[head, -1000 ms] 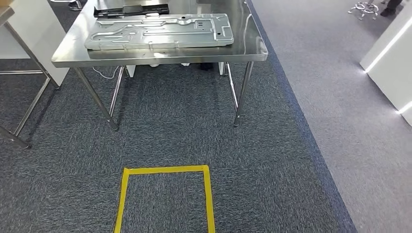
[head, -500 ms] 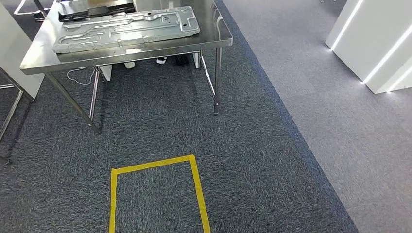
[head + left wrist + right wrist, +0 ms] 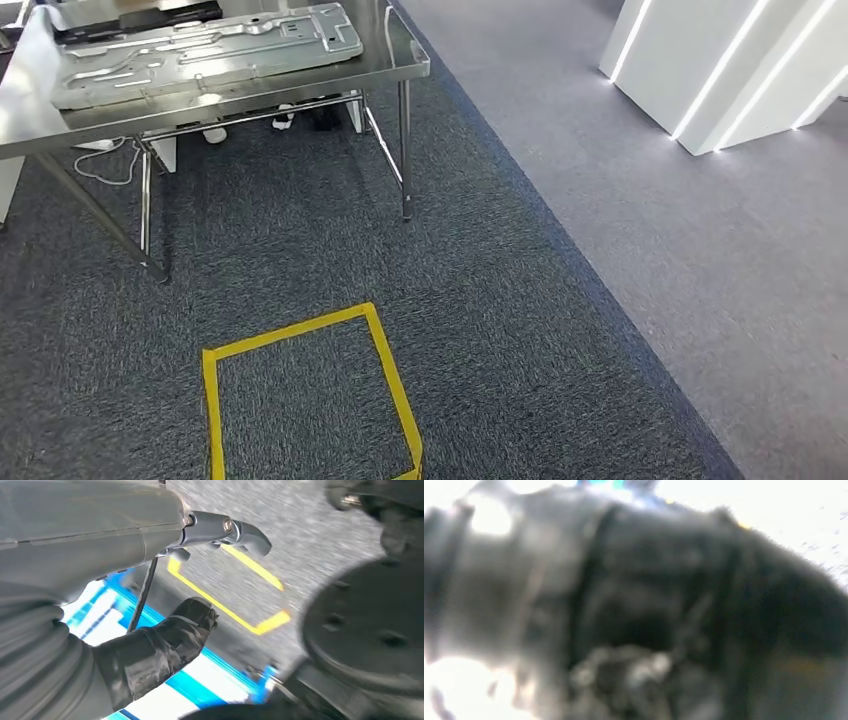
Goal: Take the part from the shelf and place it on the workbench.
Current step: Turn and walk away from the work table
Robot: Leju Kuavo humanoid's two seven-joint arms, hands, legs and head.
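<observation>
A: Where was the part?

B: The pressed metal part [image 3: 205,52] lay flat on the steel table [image 3: 405,68], and a dark tray [image 3: 135,14] behind it was cut off by the frame edge.

A: And nearer than the table?

B: A yellow tape square [image 3: 305,395] lay on the dark carpet [image 3: 480,330], well apart from the table's legs; white lit panels [image 3: 720,70] stood off to the table's right.

A: The hands?

B: The left hand [image 3: 150,595] hung over the tape, fingers apart, gripping nothing. The right wrist view was a dark blur, so I couldn't tell.
</observation>
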